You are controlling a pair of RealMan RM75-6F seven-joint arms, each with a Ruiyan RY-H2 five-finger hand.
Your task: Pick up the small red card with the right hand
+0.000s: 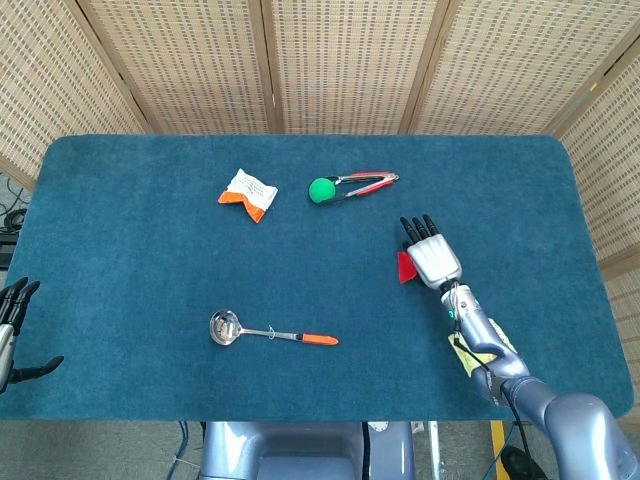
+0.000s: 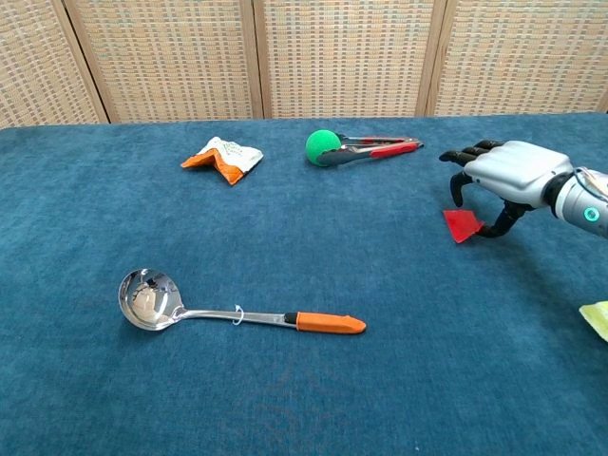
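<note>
The right hand (image 2: 508, 171) was poised palm-down over the blue table (image 2: 399, 380), dark fingers (image 2: 465, 157) curved downward and thumb reaching under. The small red card (image 2: 463, 224) sat just below and to the inner side of that hand, tilted up on one edge rather than lying flat, with the thumb tip at its near edge. Whether the fingers actually pinched the card or only touched it could not be told from either view.

From the head view, the card (image 1: 405, 267) peeked out at the hand's (image 1: 433, 258) inner side. Beyond the fingertips, well apart, lay red-handled tongs (image 1: 365, 182) with a green ball (image 1: 322, 190) at their tip; further to the inner side was a crumpled orange-and-white packet (image 1: 247, 193). On the robot's side of the hand and far inward lay a steel ladle (image 1: 270, 332) with an orange handle. A yellow tag (image 1: 470, 352) lay under the forearm behind the wrist.

Open carpet surrounded the hand on every side; the table's outer edge was well apart from it.

The left hand (image 1: 12, 325) hung off the opposite table edge, fingers spread, holding nothing.
</note>
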